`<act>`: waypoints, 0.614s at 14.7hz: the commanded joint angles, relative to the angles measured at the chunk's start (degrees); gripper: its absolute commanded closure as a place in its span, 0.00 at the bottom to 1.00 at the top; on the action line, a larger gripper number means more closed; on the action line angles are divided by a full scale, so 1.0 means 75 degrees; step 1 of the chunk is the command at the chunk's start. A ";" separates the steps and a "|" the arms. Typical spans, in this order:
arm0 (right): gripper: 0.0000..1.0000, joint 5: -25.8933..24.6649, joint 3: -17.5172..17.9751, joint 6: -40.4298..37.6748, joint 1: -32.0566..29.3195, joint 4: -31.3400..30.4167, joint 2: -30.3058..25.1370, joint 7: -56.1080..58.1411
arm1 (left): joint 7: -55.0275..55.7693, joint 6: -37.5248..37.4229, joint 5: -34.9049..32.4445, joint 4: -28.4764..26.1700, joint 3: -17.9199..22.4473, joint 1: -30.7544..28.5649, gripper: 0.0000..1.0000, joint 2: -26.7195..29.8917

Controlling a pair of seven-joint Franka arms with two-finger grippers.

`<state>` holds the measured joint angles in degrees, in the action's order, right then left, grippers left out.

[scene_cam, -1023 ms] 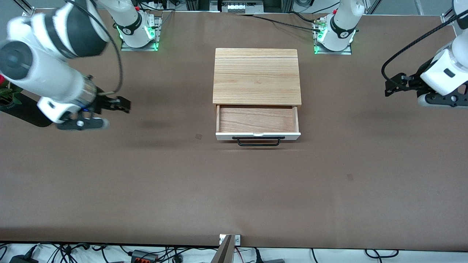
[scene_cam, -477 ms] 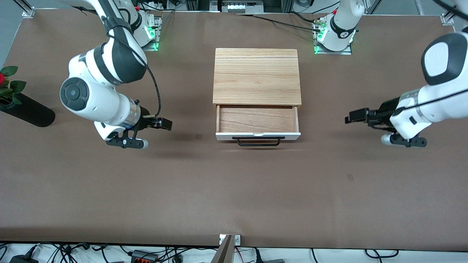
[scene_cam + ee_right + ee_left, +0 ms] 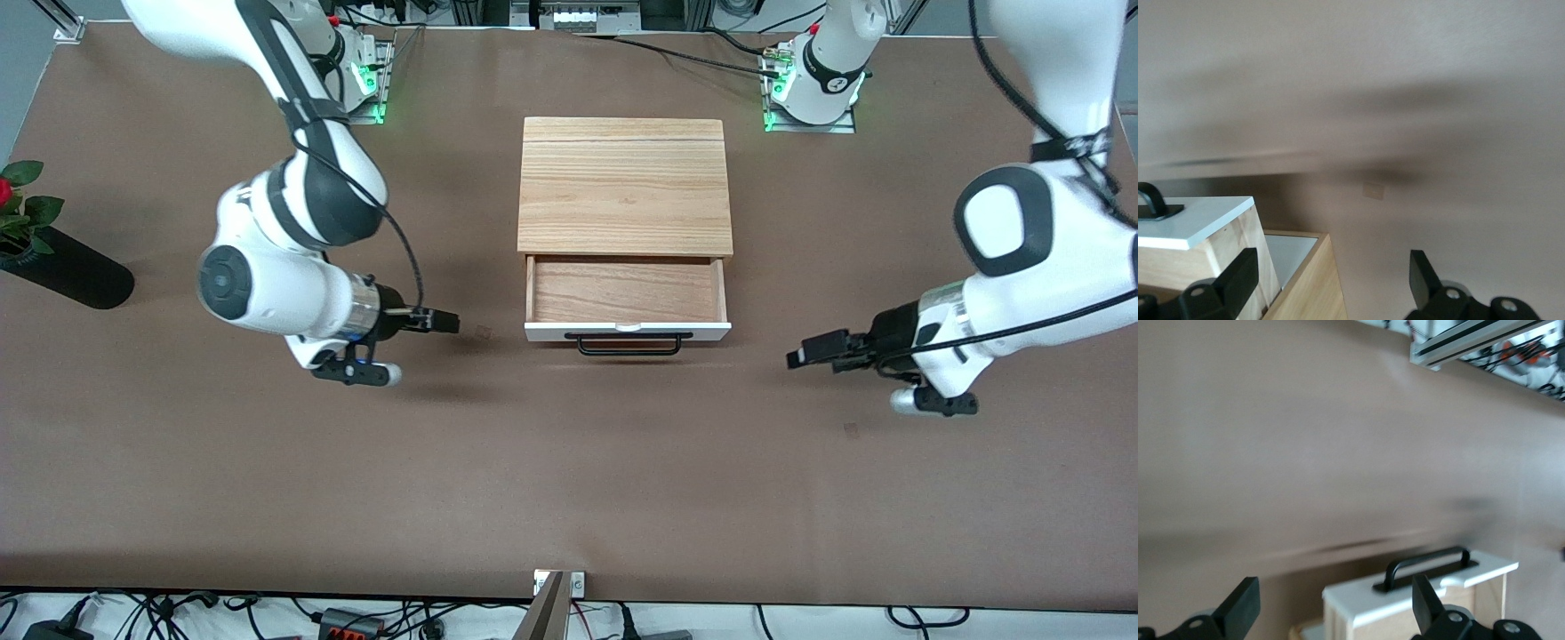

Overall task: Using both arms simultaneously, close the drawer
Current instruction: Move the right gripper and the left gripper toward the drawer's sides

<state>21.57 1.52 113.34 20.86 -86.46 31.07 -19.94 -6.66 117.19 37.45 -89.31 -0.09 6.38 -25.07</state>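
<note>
Approach step: the right gripper (image 3: 449, 322), fingers spread and empty, hovers over the surface (image 3: 569, 480) toward its own end, the drawer (image 3: 627, 302) stands pulled out of the wooden box (image 3: 625, 185), and the left gripper (image 3: 800, 356), likewise spread and empty, must next join it at the white front panel (image 3: 627, 332).

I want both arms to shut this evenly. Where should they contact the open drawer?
Probably push the drawer's white front panel, one open gripper each side of the black handle, coming from the camera side. The left gripper and right gripper flank it over bare table.
</note>
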 commanded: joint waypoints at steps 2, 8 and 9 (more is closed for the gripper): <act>0.00 0.0264 -0.0016 0.0730 0.0393 0.0207 0.0334 0.0033 | -0.0669 0.0452 0.0981 0.0271 -0.0175 0.0075 0.00 -0.0769; 0.00 0.0955 0.0019 0.0943 0.0465 0.1203 0.1072 0.0081 | -0.1220 0.1097 0.1769 0.0001 -0.0421 0.0298 0.00 -0.1380; 0.00 0.1096 0.0031 0.0966 0.0476 0.1238 0.1119 0.0057 | -0.1268 0.1109 0.1769 -0.0011 -0.0433 0.0310 0.00 -0.1404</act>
<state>27.19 1.55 120.53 24.23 -80.68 36.89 -19.93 -13.64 124.85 49.37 -89.40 -3.22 8.79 -35.48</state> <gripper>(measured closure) 0.000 0.000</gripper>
